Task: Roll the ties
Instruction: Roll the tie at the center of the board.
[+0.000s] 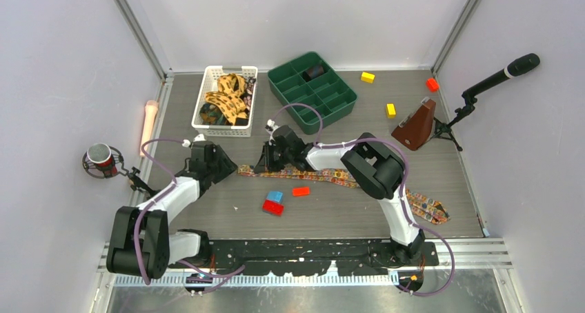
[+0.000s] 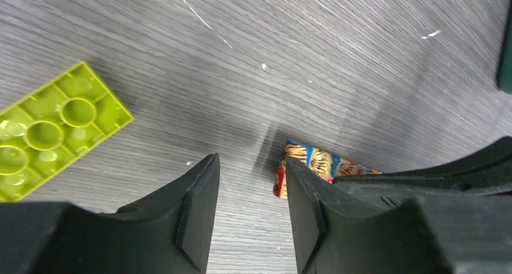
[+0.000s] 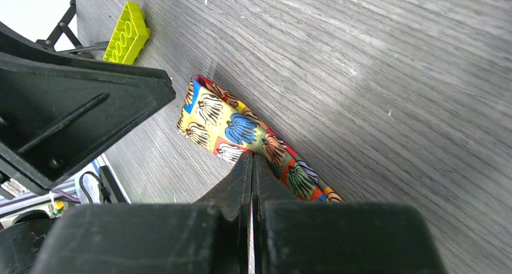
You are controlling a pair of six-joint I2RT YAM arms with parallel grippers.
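Left wrist: lime block (image 2: 55, 131) near tie (image 2: 311, 161)

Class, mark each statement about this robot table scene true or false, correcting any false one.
1. The right gripper is shut on the long multicoloured patterned fabric tie. True.
2. The left gripper is shut. False: its fingers stand apart, nothing between them.
3. The white slatted plastic basket holds more patterned ties. True.
4. The tie on the grey table is rolled into a coil. False: it lies stretched along the table.
5. The small blue block is inside the basket. False: it lies on the table beside a red block.
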